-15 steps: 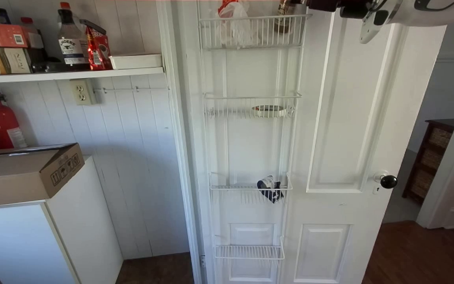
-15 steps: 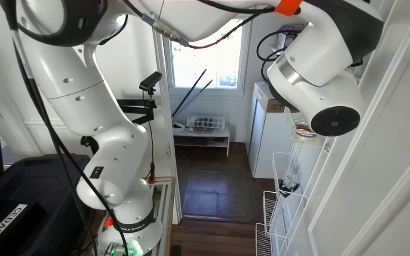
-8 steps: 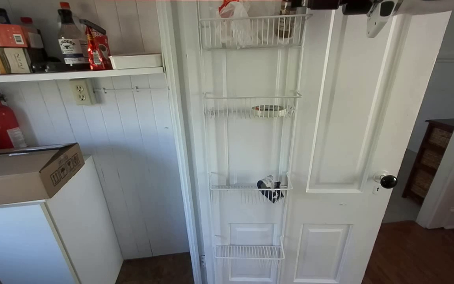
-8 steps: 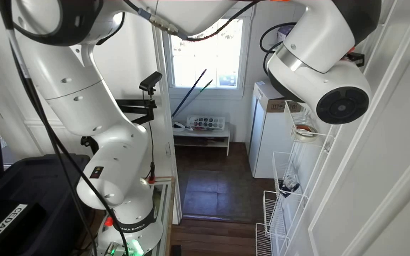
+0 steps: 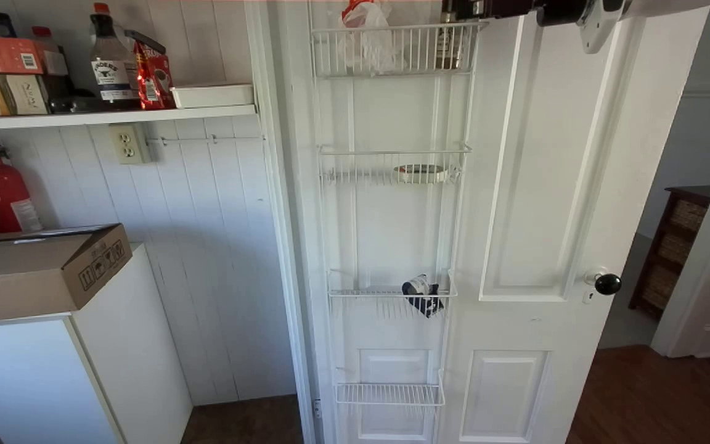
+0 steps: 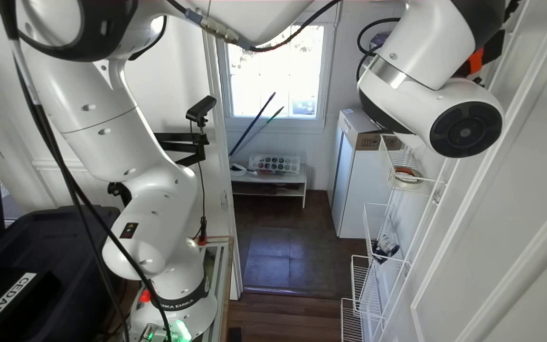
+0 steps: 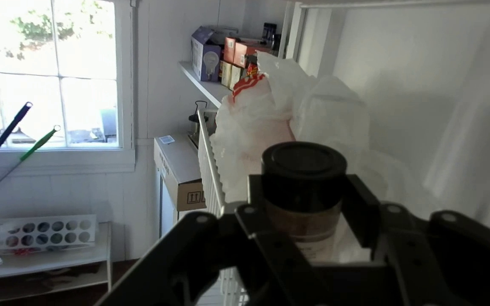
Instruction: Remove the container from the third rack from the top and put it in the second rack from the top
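A white panelled door [image 5: 546,160] takes up much of the right of the scene in an exterior view. The white arm [image 6: 112,147] rises at the left in an exterior view and reaches over to the right. Left of the door stands a white cabinet [image 5: 127,345] with a cardboard box [image 5: 16,277] on top. Against the door hang white wire tiers, one above another: in view are the upper basket [image 5: 327,54], the next basket [image 5: 364,176], the lower basket [image 5: 361,294] and a fourth basket [image 5: 390,394]. A rumpled plastic bag [image 5: 367,49] sits left of the middle of the upper basket. The dark hand [image 7: 306,189] comes to that basket from the right, narrowed onto a small bottle [image 5: 448,49], a finger on either side below its black cap. A dark-and-white packet [image 5: 423,301] lies toward the right of the lower basket, and a pale round object [image 5: 421,176] toward the right of the next basket. The small bottle is upright at the right end of the upper basket, behind the front wires; in the wrist view the plastic bag is on its far side. Whether its base touches the basket floor, I cannot tell. A black knob [image 5: 607,284] is near the door's right edge.
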Motion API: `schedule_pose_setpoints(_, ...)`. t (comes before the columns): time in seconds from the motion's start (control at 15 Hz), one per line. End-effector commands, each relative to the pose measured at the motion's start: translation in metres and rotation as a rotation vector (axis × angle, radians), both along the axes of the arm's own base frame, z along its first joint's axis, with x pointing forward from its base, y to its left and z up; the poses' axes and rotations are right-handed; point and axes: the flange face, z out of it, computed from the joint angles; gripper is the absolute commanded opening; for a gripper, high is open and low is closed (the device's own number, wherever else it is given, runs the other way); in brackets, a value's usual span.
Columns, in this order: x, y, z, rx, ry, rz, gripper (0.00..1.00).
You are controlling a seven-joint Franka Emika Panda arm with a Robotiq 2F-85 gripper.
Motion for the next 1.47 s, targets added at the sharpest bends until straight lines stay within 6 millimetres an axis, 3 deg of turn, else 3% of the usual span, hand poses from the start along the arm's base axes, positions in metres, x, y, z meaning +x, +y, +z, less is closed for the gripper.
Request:
schedule_pose_setpoints(0.0, 0.004, 0.001, 0.013, -0.037, 0.059, -0.016, 0.74)
schedule_pose_setpoints(0.07, 0.003, 0.001, 0.016, -0.037, 0.06, -0.01, 0.75)
schedule_pose_setpoints(0.33, 0.001, -0.002, 0.025, -0.012, 0.056, 0.021, 0.99)
schedule_pose_setpoints(0.67, -0.007, -0.016, 0.022, -0.073, 0.026, 0.098, 1.0)
schedule_pose_setpoints(0.93, -0.026, -0.034, 0.018, -0.187, -0.025, 0.219, 1.0)
schedule_pose_setpoints(1.4, -0.056, -0.078, 0.03, -0.331, -0.363, 0.308, 1.0)
